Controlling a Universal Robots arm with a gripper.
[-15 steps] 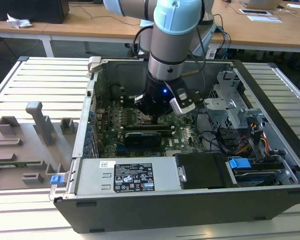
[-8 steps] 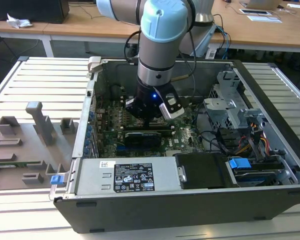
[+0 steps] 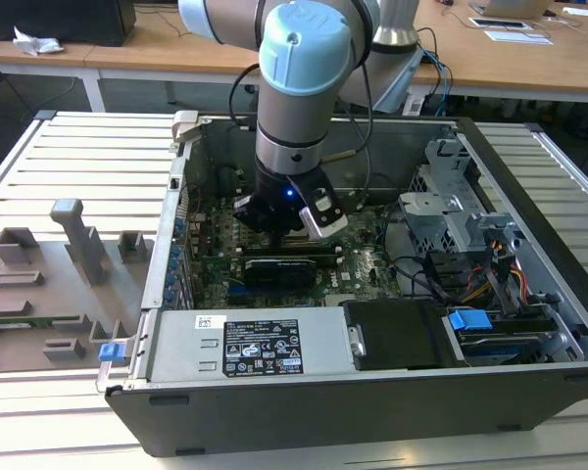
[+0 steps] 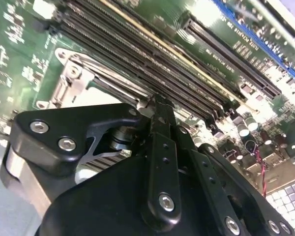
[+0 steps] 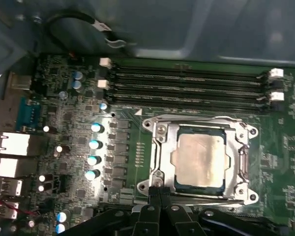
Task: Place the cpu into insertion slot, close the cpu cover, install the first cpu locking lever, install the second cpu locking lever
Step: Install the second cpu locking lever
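The arm reaches down into an open computer case (image 3: 529,245) that lies on a slatted table (image 3: 88,166). Its gripper (image 3: 279,227) hangs low over the green board (image 3: 363,264), in the middle of the case, with a small blue light glowing on the wrist.

In the first wrist view, the chip (image 5: 199,160) sits flat in its socket (image 5: 202,160) on the green board (image 5: 285,191), its silver-grey top facing up. The silver cover (image 5: 238,147) lies down around it, framing the chip through the square cut-out. The gripper (image 5: 160,194) has its black fingers (image 5: 152,196) pressed together, tips meeting at the near edge of the socket frame, just beside a corner screw. They grip nothing that I can make out.

In the second wrist view, the fingers (image 4: 160,147) again stand narrow and closed, with the tip (image 4: 157,101) just at the edge of the socket's metal frame (image 4: 71,83). Whether the tip actually touches the frame or a lever I cannot tell.

Long black memory slots (image 5: 187,83) run alongside the socket, between it and the case wall. A row of small round capacitors (image 5: 94,145) stands on the other side, well apart from the chip.

In the exterior view, a grey power supply (image 3: 245,348) with a label fills the near side of the case, and a grey holder with tool shapes (image 3: 49,284) rests on the table at the exterior view's left.
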